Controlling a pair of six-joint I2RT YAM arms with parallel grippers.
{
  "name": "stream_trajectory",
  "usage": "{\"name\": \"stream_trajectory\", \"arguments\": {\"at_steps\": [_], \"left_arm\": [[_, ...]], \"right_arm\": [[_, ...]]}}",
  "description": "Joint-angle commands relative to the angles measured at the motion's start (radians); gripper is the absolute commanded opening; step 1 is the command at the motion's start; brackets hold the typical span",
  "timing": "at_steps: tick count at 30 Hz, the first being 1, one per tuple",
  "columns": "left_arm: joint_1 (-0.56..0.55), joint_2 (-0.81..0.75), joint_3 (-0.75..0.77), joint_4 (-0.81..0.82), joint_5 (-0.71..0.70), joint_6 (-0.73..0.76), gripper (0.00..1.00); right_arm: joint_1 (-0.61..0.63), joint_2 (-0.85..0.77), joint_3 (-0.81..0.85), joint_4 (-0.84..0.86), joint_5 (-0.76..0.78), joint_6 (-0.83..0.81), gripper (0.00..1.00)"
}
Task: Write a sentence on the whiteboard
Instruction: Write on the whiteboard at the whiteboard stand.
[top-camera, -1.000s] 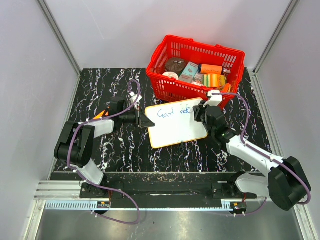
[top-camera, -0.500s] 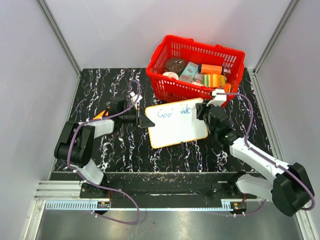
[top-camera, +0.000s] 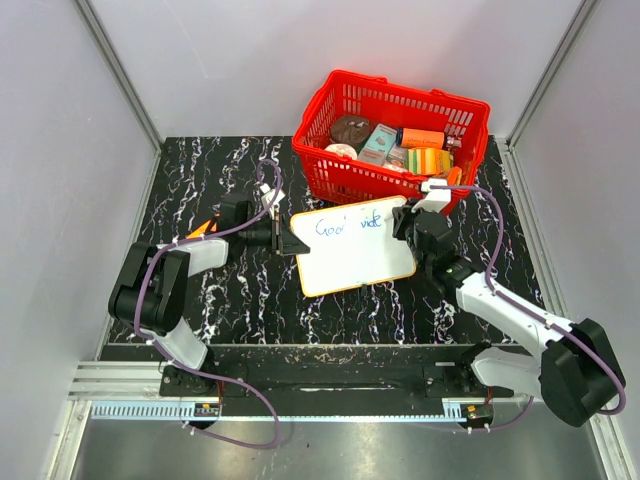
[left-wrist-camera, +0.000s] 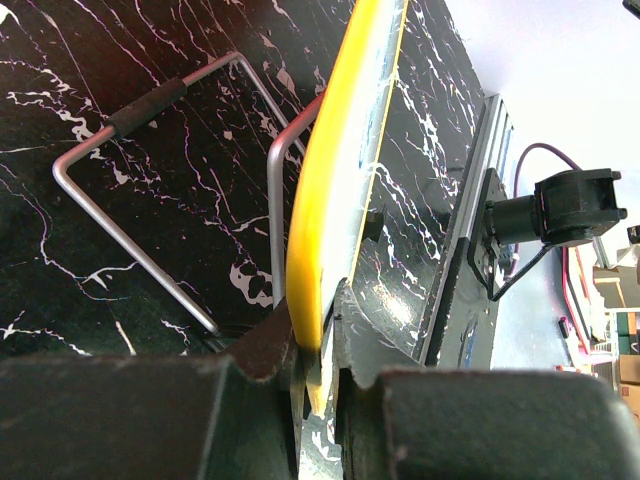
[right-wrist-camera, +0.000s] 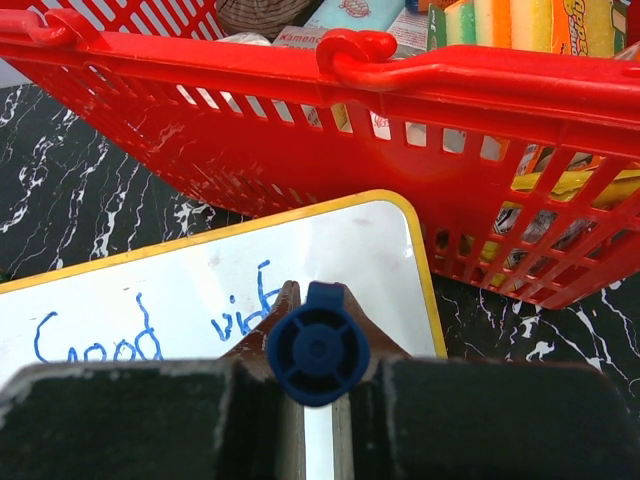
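Left gripper (top-camera: 284, 241) is clamping the left edge of the whiteboard (top-camera: 355, 258), jaws pinched tight on the yellow rim. In the left wrist view the left gripper (left-wrist-camera: 318, 345) is biting the board's edge, and the whiteboard (left-wrist-camera: 330, 200) is running away from the camera edge-on, raised off the table. A bent wire frame (left-wrist-camera: 150, 103) with a black sleeve is lying on the black marble table (left-wrist-camera: 120, 300) just beside the board; whether it is touching the board is not clear.

From the top view the whiteboard is sitting mid-table on the black marble table (top-camera: 200, 180), tilted a little, its far right corner close to the red basket (top-camera: 345, 180). The sentence (top-camera: 348, 224) is showing as one line of blue writing near the board's top edge: "Good", then a second word starting "vib".

Right gripper (top-camera: 408, 228) is hovering at the board's upper right corner. In the right wrist view the right gripper (right-wrist-camera: 316, 305) is closed around a blue marker (right-wrist-camera: 317, 345), the marker's butt end facing the camera and its tip hidden, pointing down toward the whiteboard (right-wrist-camera: 200, 290) just right of the sentence (right-wrist-camera: 150, 330).

The red basket (right-wrist-camera: 300, 130) is standing just behind the board, holding sponges, boxes and other packaged items.
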Motion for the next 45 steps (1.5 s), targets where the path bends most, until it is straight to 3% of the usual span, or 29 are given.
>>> {"name": "stream_trajectory", "arguments": {"at_steps": [1, 20, 45], "left_arm": [[-0.015, 0.040, -0.006, -0.060, -0.159, 0.121, 0.00], [-0.015, 0.038, -0.007, -0.057, -0.154, 0.121, 0.00], [-0.015, 0.038, -0.009, -0.057, -0.156, 0.123, 0.00]], "right_arm": [[-0.003, 0.005, 0.055, 0.060, 0.041, -0.011, 0.00], [-0.006, 0.034, 0.055, 0.079, 0.061, -0.013, 0.00], [-0.011, 0.054, 0.056, 0.079, -0.030, 0.015, 0.00]]}}
